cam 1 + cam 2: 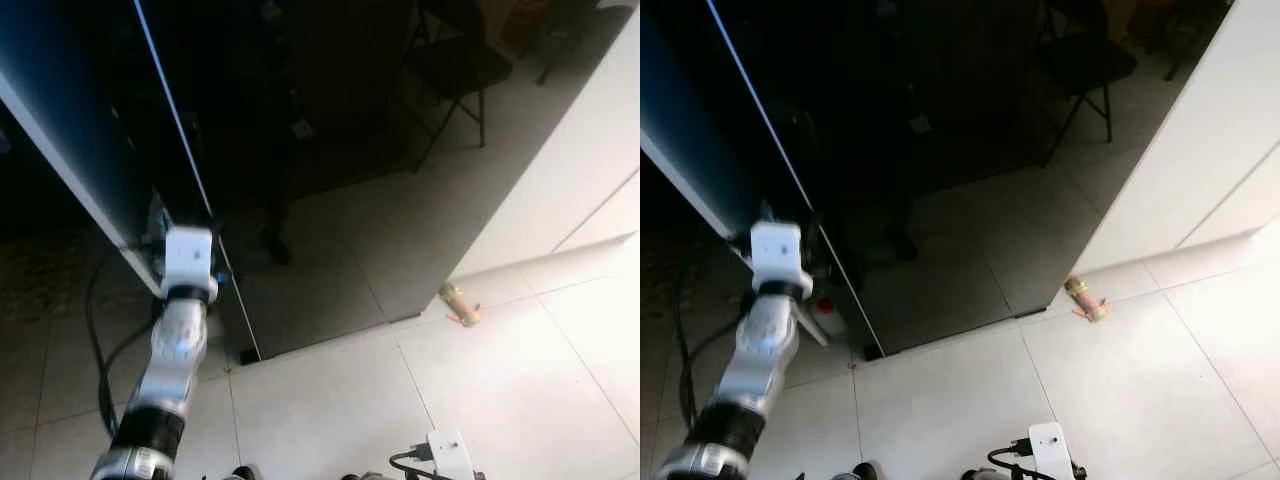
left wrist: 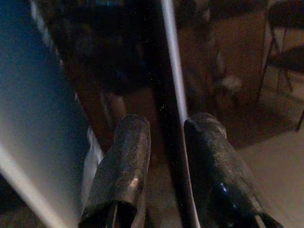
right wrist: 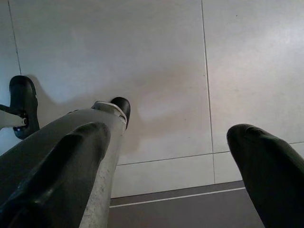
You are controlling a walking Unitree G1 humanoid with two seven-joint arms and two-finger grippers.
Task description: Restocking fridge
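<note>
Left gripper at the fridge door edge, opening step in hand.

At the left of the head view, the left gripper [image 1: 170, 235] reaches up to the side edge of the dark, glossy fridge door [image 1: 300, 150]; its wrist view shows the two fingers [image 2: 121, 171] parted, straddling the door's pale edge strip [image 2: 173, 95] without clearly clamping it. Toward the lower right, a small item [image 1: 460, 304] lies on the tiled floor [image 1: 520, 400] beside a white cabinet [image 1: 570, 170]. The right gripper [image 3: 171, 175] hangs idle, fingers spread, holding nothing. Next, probably: close on the edge and swing the door wider.
</note>
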